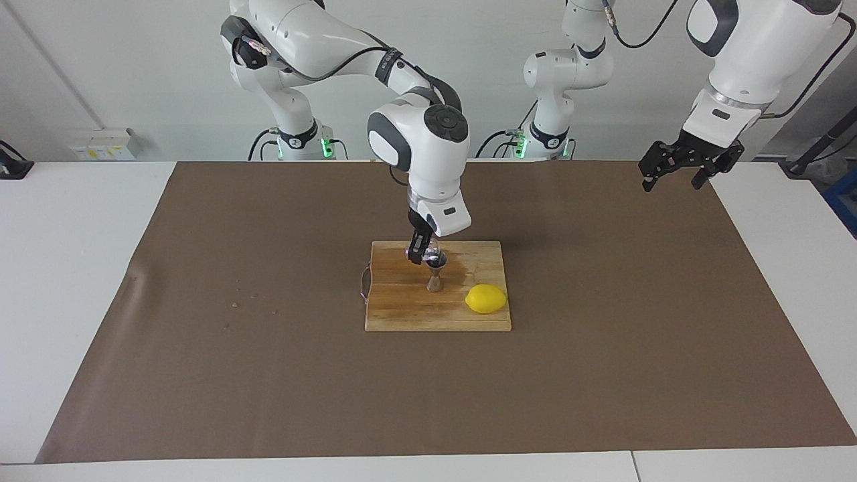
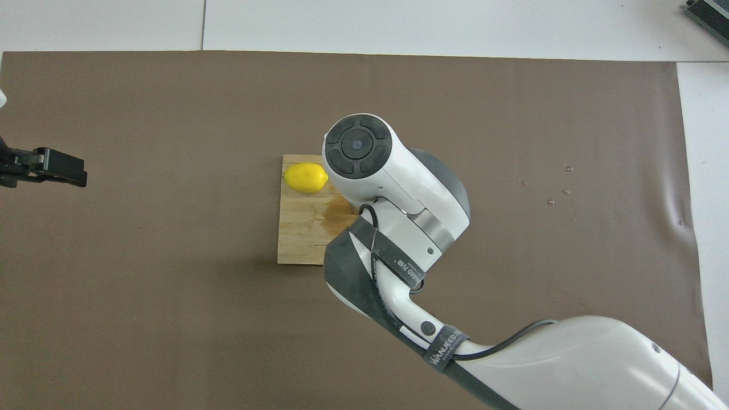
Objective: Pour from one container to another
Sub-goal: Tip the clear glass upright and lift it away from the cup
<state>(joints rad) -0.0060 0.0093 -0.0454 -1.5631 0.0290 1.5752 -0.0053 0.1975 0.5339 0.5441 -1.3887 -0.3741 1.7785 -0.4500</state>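
The right gripper (image 1: 426,255) pinches the clear glass cup (image 1: 434,255) tipped right over the steel jigger (image 1: 434,278), which stands upright directly beneath the jaws on the cutting board (image 1: 402,308), a lemon (image 1: 486,298) beside it. The left gripper (image 1: 677,165) waits spread wide, well apart toward its own end of the table.

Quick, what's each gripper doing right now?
Left gripper: open, empty, waiting above the table's edge.
Right gripper: shut on the glass cup, over the jigger.
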